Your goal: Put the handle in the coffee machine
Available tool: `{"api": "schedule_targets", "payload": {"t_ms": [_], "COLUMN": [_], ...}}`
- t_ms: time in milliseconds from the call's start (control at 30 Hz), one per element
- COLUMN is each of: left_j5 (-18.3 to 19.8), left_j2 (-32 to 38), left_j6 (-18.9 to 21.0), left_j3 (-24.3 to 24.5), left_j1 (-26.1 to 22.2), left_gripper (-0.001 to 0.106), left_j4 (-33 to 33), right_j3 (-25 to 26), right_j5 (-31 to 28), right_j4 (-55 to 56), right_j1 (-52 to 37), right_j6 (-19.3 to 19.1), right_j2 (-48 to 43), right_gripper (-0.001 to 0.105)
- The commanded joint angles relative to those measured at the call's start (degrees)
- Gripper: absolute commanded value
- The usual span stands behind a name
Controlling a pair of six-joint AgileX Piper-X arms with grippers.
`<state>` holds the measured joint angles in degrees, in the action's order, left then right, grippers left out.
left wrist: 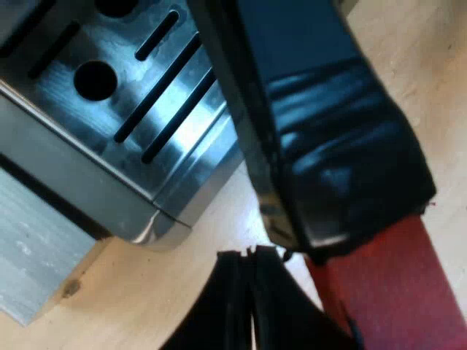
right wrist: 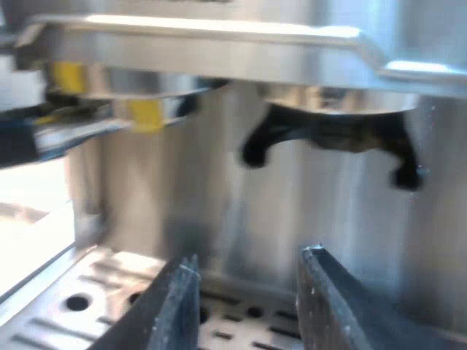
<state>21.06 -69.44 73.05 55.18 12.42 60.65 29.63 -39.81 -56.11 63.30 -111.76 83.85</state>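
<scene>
The holder's dark handle (left wrist: 328, 138) ends in red (left wrist: 394, 292) and runs close past the corner of the machine's slotted metal drip tray (left wrist: 146, 109). My left gripper (left wrist: 252, 255) is shut, its fingertips pressed together right beside the handle where black meets red; nothing shows between them. My right gripper (right wrist: 249, 257) stands open over the drip tray (right wrist: 80, 299), facing the espresso machine's steel front (right wrist: 241, 211). Above it, a black two-spouted part (right wrist: 328, 135) hangs under the round metal head.
A pale wooden table (left wrist: 182, 292) lies under the machine's corner. A grey block (left wrist: 29, 255) sits next to the tray's edge. Beside the spouted part there is a second metal outlet with yellow marks (right wrist: 142, 109).
</scene>
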Motion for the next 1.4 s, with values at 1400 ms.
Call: {"api": "schedule_targets", "payload": {"t_ms": [1400], "left_j5": [4.54], "left_j2": [8.17], "left_j6": [8.14], "left_j3": [-0.02], "left_j1": [-0.13], "left_gripper": [0.000], "left_j4": [5.37], "right_j3": [-0.15], "right_j5": [14.81], "right_j4": [22.66], "right_j1": [1.00], "right_j6": [6.81], "right_j2": [-16.88], "right_gripper": [0.039]}}
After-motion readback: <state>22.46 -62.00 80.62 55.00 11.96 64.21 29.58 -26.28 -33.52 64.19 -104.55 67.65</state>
